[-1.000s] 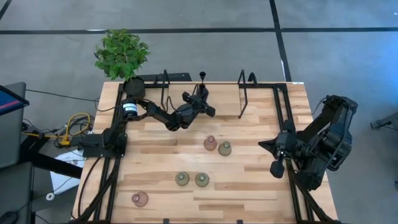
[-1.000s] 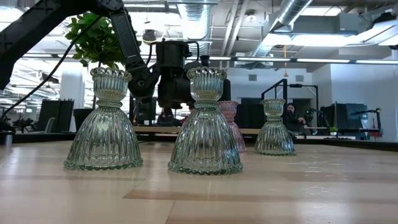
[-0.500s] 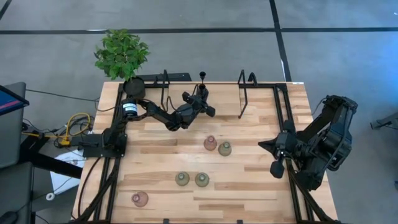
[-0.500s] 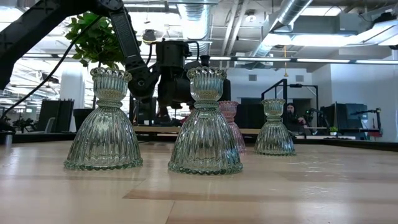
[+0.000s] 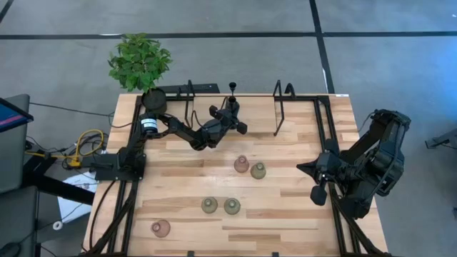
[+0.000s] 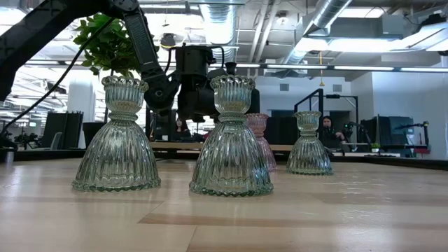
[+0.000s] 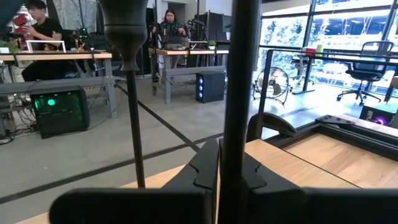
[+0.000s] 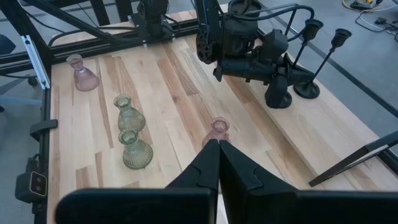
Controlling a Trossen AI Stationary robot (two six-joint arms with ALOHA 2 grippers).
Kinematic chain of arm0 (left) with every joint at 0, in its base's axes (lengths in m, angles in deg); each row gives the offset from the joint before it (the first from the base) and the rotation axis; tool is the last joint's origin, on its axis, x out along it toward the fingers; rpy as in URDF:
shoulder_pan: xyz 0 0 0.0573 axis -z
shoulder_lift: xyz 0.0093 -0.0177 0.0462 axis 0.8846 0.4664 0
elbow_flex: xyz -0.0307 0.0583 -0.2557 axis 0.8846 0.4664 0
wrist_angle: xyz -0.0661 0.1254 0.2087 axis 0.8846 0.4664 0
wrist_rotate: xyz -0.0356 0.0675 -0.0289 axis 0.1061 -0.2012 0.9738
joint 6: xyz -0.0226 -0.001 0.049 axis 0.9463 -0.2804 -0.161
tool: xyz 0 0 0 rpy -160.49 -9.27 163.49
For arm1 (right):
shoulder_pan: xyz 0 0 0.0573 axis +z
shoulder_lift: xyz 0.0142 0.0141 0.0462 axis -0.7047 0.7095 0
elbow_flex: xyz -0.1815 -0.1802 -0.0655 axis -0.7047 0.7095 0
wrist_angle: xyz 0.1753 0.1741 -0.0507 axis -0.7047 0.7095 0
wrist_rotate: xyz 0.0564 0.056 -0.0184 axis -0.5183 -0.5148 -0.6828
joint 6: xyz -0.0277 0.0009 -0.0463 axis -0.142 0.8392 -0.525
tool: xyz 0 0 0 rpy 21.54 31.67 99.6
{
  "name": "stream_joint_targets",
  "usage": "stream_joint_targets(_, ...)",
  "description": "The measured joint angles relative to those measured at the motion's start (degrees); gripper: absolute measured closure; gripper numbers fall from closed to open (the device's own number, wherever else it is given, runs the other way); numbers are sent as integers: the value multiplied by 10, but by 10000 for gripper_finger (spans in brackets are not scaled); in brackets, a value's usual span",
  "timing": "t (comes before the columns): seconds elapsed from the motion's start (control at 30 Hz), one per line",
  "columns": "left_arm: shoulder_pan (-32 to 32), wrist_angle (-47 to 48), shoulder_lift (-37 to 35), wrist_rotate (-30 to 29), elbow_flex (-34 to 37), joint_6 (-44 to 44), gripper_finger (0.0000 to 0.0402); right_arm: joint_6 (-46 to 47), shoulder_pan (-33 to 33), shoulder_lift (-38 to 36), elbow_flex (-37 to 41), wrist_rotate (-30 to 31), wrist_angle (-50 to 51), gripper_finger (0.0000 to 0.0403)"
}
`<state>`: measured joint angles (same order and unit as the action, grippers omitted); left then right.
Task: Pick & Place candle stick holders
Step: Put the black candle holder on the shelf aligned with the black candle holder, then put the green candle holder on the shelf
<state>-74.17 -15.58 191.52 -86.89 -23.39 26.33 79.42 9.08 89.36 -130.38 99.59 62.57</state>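
My left gripper [image 5: 230, 116] is at the table's far middle, shut on a black thin-stemmed candle stick holder [image 7: 239, 93]. A second black holder [image 5: 233, 88] stands just beyond it, on its round base [image 8: 305, 90]. Two pink glass holders [image 5: 241, 164] [image 5: 161, 228] and three olive-green ones [image 5: 258, 170] [image 5: 208, 205] [image 5: 231, 206] stand on their wide bases on the wood. My right gripper [image 5: 318, 193] is shut and empty at the table's right side. My left gripper pinches the black holder's thin stem [image 7: 236, 134] between its two fingers [image 7: 203, 167]. The fingers come roughly level from the near side and lie across the upright stem. The holder's round base [image 8: 278, 98] shows low at the table; I cannot tell whether it is lifted.
A potted plant [image 5: 139, 61] stands at the far left corner. Two tall black wire frames [image 5: 189, 100] [image 5: 282, 107] stand along the far edge. Cables [image 5: 86, 146] lie off the left edge. People sit in the room beyond [image 7: 171, 22].
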Motion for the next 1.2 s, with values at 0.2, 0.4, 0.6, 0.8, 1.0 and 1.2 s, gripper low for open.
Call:
stream_joint_targets(0.2,1,0,0,0,0,0,332,-4,0,0,0,0,-2,403)
stream_joint_targets(0.4,16,0,0,0,0,-1,259,-9,0,0,0,0,-2,403)
stream_joint_targets(0.6,32,0,0,-1,0,-33,208,-10,0,0,0,0,-4,403)
stream_joint_targets(0.8,50,0,-20,-88,5,-119,198,-12,1,0,0,-1,-6,403)
stream_joint_targets(1.0,62,5,-69,-137,36,-152,204,-12,1,0,0,-2,-6,403)
stream_joint_targets(1.2,85,7,-145,-138,96,-152,207,-13,1,0,0,-2,-6,403)
